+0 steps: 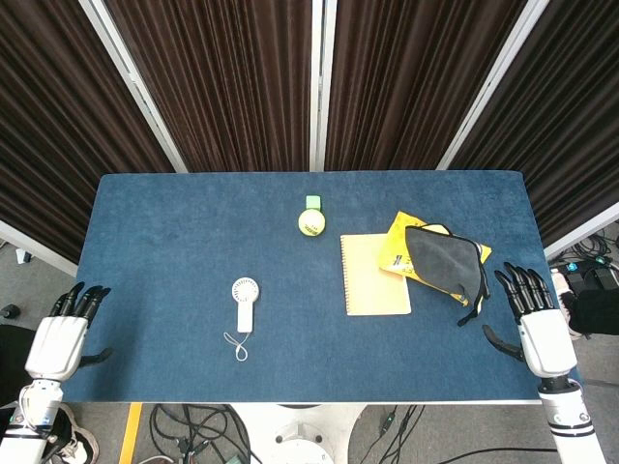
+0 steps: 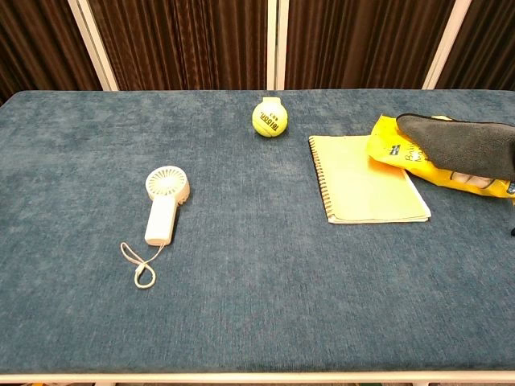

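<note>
While both hands rest unclenched and empty at the table (image 1: 145, 222) edges, right hand (image 1: 532, 314) nearest the dark pouch (image 1: 443, 259) at its 11 o'clock, left hand (image 1: 66, 329) idle, judged pre-reach; next needs a forward reach.

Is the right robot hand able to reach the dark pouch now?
Probably yes: the right robot hand is open at the table edge beside the dark pouch, with nothing between them.

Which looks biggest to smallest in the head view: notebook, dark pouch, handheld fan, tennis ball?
1. Yellow notebook, largest.
2. Dark pouch, somewhat smaller in outline; it lies on a yellow packet.
3. Handheld fan, not counting its strap.
4. Tennis ball, smallest.
All lie on the same table, so camera nearness hardly skews this.
</note>
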Controlling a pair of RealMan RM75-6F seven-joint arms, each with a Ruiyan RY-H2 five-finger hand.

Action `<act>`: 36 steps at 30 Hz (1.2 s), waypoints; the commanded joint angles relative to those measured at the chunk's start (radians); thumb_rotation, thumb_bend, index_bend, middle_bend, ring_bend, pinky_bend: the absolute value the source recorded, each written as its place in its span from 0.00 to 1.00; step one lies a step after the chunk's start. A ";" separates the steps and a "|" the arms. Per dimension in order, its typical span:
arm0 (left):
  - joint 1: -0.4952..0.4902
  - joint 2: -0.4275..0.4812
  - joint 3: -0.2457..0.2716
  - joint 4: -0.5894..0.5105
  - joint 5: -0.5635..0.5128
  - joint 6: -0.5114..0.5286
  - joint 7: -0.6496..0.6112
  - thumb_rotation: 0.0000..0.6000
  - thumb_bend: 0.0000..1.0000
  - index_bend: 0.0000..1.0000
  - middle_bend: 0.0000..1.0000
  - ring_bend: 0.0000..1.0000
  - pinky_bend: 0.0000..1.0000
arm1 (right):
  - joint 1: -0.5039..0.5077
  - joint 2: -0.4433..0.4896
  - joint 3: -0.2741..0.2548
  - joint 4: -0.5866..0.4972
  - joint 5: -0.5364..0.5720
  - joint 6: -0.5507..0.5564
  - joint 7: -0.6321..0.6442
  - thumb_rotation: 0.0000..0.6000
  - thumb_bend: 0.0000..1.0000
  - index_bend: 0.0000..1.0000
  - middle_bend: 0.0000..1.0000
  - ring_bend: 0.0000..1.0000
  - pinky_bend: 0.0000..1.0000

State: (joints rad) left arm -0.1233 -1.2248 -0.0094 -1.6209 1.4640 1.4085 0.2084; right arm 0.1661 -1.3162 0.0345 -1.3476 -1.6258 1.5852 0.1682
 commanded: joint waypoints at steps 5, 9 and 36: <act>-0.003 0.002 -0.003 -0.012 -0.001 0.000 0.008 1.00 0.04 0.12 0.12 0.03 0.16 | 0.004 0.004 0.007 -0.009 0.003 -0.011 -0.002 1.00 0.15 0.00 0.00 0.00 0.00; -0.008 0.002 -0.004 -0.023 0.009 0.000 0.010 1.00 0.04 0.12 0.12 0.03 0.16 | 0.006 0.006 0.007 -0.013 0.001 -0.017 -0.005 1.00 0.15 0.00 0.00 0.00 0.00; -0.202 -0.076 0.020 -0.058 0.146 -0.229 0.025 1.00 0.37 0.13 0.82 0.82 0.86 | 0.011 0.027 0.019 -0.112 -0.028 -0.015 -0.103 1.00 0.15 0.00 0.00 0.00 0.00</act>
State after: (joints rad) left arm -0.3090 -1.2889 0.0030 -1.6842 1.5963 1.1967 0.2368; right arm 0.1755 -1.2896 0.0515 -1.4576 -1.6560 1.5731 0.0656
